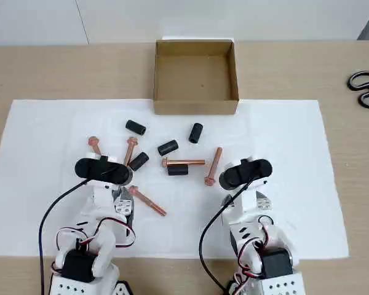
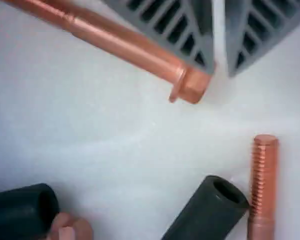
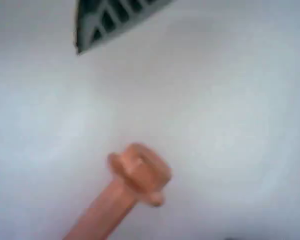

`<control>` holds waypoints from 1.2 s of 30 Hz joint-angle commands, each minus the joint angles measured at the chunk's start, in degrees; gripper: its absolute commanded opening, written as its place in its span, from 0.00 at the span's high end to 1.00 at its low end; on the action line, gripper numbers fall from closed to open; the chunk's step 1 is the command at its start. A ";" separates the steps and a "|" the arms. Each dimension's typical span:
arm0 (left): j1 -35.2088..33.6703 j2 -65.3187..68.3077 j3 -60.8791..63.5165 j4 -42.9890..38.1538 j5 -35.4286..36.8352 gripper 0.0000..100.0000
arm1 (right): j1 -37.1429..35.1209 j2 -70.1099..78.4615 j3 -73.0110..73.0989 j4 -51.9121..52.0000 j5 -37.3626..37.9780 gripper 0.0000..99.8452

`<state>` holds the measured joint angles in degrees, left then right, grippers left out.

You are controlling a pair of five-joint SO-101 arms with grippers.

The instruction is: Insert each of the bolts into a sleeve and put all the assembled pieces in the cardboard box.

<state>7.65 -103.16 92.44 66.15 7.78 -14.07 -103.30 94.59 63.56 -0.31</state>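
Observation:
Several copper bolts (image 1: 183, 163) and several black sleeves (image 1: 168, 147) lie loose on the white paper sheet (image 1: 43, 203), none joined. The cardboard box (image 1: 195, 104) stands empty at the sheet's far edge. My left gripper (image 2: 221, 70) hangs low over the sheet, jaws almost together with nothing between them. Its tips sit just beside the head of a slanted bolt (image 2: 192, 87); a sleeve (image 2: 207, 210) and another bolt's threaded end (image 2: 264, 185) lie close by. My right gripper (image 1: 237, 178) hovers just short of a bolt head (image 3: 140, 172).
Black scissors (image 1: 366, 88) rest on the bare wooden table at the far right. Both arm bases stand at the near table edge. The parts cluster between the arms and the box; the sheet's left and right margins are bare.

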 commanded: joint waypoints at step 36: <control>0.26 92.40 -78.37 6.95 0.18 0.99 | 5.67 68.62 -61.54 0.22 -5.45 0.78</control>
<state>7.82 -12.97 18.95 72.48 7.78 -6.24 -43.08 45.19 62.07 0.66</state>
